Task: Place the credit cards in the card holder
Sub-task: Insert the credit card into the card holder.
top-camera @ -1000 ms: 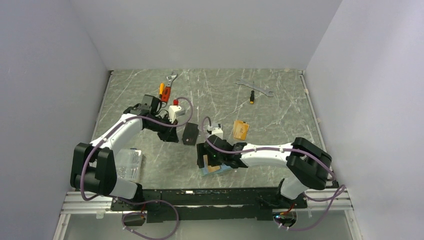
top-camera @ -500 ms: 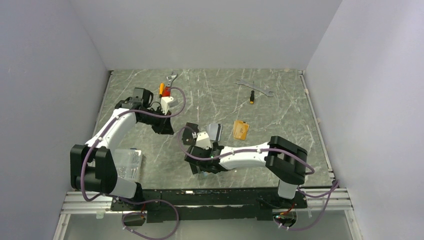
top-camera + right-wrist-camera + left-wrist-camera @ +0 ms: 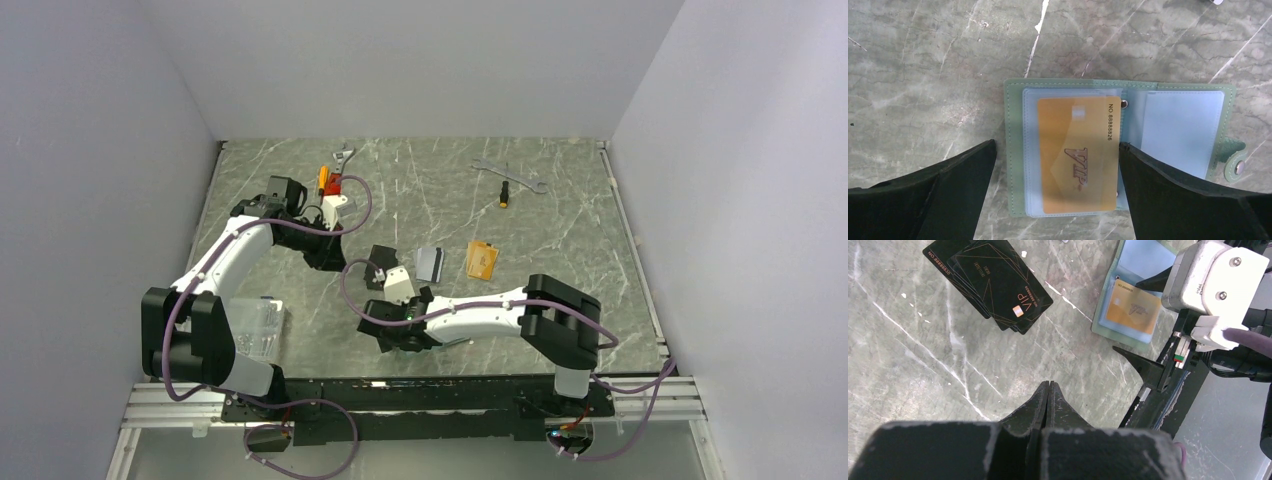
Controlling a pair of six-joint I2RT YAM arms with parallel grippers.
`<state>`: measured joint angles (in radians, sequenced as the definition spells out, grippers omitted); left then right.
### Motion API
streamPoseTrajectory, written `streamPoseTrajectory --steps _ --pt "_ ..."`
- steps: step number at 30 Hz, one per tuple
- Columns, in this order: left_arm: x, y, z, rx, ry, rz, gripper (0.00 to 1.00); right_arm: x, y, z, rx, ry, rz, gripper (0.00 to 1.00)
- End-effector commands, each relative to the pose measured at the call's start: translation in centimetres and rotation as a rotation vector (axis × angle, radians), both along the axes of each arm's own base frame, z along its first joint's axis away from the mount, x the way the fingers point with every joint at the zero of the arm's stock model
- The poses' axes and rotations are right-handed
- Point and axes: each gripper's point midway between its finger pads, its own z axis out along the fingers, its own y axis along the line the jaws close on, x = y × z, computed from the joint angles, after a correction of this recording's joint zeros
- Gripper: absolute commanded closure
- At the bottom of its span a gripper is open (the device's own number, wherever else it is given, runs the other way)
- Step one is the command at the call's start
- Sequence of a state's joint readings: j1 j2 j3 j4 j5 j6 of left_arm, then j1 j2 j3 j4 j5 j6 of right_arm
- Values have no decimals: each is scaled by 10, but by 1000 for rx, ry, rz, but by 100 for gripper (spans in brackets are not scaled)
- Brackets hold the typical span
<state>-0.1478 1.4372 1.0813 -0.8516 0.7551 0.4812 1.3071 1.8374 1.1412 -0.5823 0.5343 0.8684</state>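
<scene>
I operate two matching arms. The left arm (image 3: 232, 262) and the right arm (image 3: 480, 314) each have white link shells between bulky black joint housings. A purple cable (image 3: 1248, 336) runs along each arm in loose loops.

The left gripper (image 3: 1048, 385) has matte black fingers that taper to thin points, and its body edges are scuffed pale. The right gripper (image 3: 1056, 144) has the same black wedge fingers. Its wrist carries a white camera block (image 3: 1215, 275) fastened with two round-head screws (image 3: 1234, 262).
</scene>
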Motion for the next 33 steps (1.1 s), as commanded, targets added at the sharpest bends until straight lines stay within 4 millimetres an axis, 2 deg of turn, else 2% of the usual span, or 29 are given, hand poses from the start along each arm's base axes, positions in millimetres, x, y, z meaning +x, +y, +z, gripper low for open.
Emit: streamPoseTrajectory --steps 1,3,8,16,20,24,30,33 --pt "1 -4 11 -38 -22 -27 100 -18 -42 -25 -191 64 18 7" --pt "1 -4 12 -38 -22 -27 100 -18 -42 -26 -190 67 20 12" --pt "2 -4 14 -43 -29 -23 100 -18 -41 -28 -186 65 17 32" --pt "2 -5 14 -47 -24 -24 100 -15 -43 -26 -196 44 -1 45" --pt "1 -5 14 -48 -23 -26 100 -10 -43 -14 -172 18 -10 43" --pt "3 -4 15 -39 -29 -30 100 -4 -38 1 -149 3 -6 31" --pt "7 -4 21 -36 -33 -29 100 14 -17 45 -17 -2 19 22" --pt "8 -4 22 -40 -29 -25 100 27 -21 68 67 3 14 21"
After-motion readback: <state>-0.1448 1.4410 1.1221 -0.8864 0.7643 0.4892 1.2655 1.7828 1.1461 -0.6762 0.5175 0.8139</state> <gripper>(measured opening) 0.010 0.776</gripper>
